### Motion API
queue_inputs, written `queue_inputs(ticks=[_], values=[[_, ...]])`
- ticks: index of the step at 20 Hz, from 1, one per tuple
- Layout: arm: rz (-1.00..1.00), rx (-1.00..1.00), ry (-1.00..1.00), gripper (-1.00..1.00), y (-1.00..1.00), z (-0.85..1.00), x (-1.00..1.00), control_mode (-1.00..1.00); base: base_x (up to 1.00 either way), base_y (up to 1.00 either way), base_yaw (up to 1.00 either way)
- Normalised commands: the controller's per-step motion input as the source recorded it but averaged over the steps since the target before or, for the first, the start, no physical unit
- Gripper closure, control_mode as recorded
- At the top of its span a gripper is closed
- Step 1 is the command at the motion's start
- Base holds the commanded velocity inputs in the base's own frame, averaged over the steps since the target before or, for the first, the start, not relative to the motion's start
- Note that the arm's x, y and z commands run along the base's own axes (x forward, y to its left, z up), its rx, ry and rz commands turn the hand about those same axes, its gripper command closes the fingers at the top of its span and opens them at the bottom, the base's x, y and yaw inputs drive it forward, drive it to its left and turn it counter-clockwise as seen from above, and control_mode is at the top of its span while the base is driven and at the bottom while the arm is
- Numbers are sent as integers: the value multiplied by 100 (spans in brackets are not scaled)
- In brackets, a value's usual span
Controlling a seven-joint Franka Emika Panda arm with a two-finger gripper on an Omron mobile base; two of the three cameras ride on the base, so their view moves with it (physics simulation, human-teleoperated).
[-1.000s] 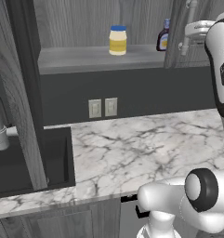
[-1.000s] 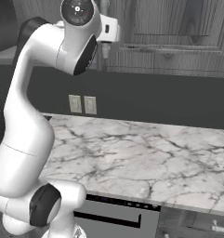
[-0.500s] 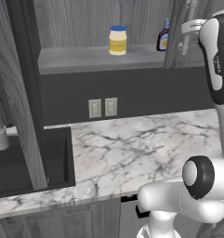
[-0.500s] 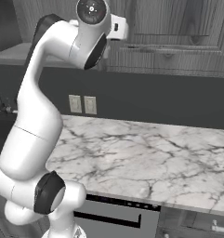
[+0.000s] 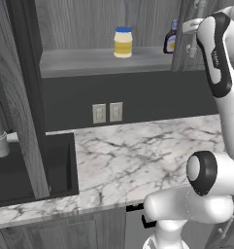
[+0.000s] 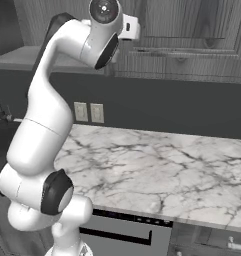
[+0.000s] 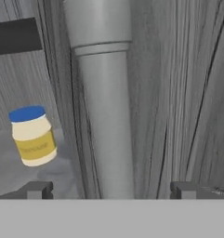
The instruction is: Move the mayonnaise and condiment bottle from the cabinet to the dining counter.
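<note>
Setting: rendered kitchen, marble worktop (image 5: 152, 155) under a dark backsplash with twin wall outlets (image 5: 108, 113).
Cabinet (image 5: 104, 61): above the worktop, left door swung open, grey shelf exposed.
Mayonnaise (image 5: 123, 42): upright on the cabinet shelf, near its middle; seen tilted at lower left of the hand view (image 7: 33, 135).
Condiment bottle (image 5: 170, 40): upright on the same shelf, right of the mayonnaise, well apart from it, partly hidden by the cabinet door edge.
Door handle (image 7: 104, 93): grey bar on the cabinet door, close ahead of the hand.
Gripper (image 7: 112, 189): raised at the cabinet's right door, fingertips (image 7: 36, 189) spread wide to either side of the handle, gripping nothing.
Sink (image 5: 26, 168): black, left of the worktop.
</note>
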Motion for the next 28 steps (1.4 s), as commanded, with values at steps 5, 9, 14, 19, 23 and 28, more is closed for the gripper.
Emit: queue_inputs(ticks=[5, 9, 14, 19, 23, 28], values=[[0, 0, 0, -100, -6, 0, 33, -100, 0, 0, 0], [0, 0, 0, -100, -4, -2, 34, -100, 0, 0, 0], [0, 0, 0, 100, -2, -2, 8, -100, 0, 0, 0], [0, 3, 0, 100, -25, -8, -18, -100, 0, 0, 0], [0, 2, 0, 100, -32, -8, 5, -100, 0, 0, 0], [0, 3, -1, 100, -27, -1, -28, -100, 0, 0, 0]])
